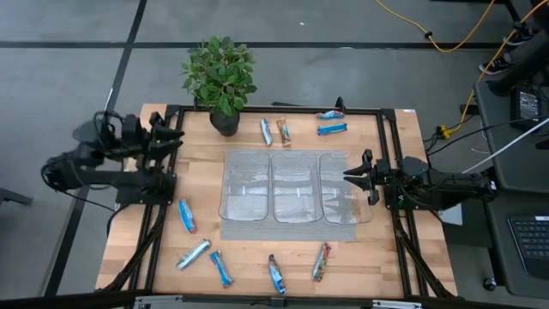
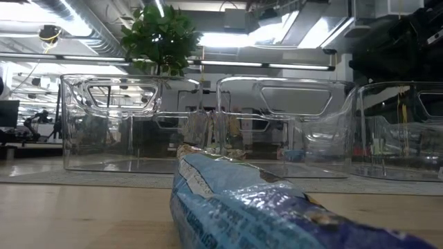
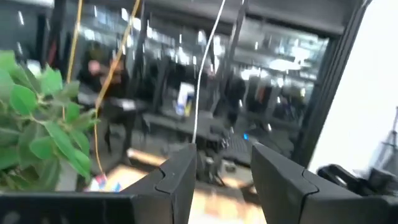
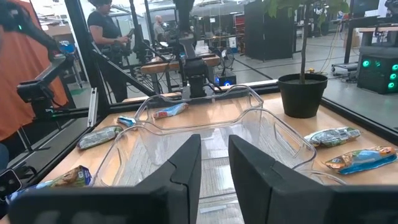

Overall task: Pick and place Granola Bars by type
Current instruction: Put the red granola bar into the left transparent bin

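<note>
The right gripper [image 1: 350, 175], fingers narrowly parted and empty, hovers over the right clear bin [image 1: 340, 185]. The nearest granola bar [image 1: 322, 262] lies toward the far table edge, long axis roughly along the gripper's reach. The left gripper [image 1: 178, 137], slightly parted, moves high over the table's left side.

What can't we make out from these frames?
- Wrapper print on the granola bars: too small in the high view.
- Low view: one blue bar sits right at the lens, blocks the near table and runs off the bottom edge.
- Left wrist view: motion-blurred; room behind the fingers unreadable.
- Bin contents: clear walls glare; appear empty, not certain.
</note>
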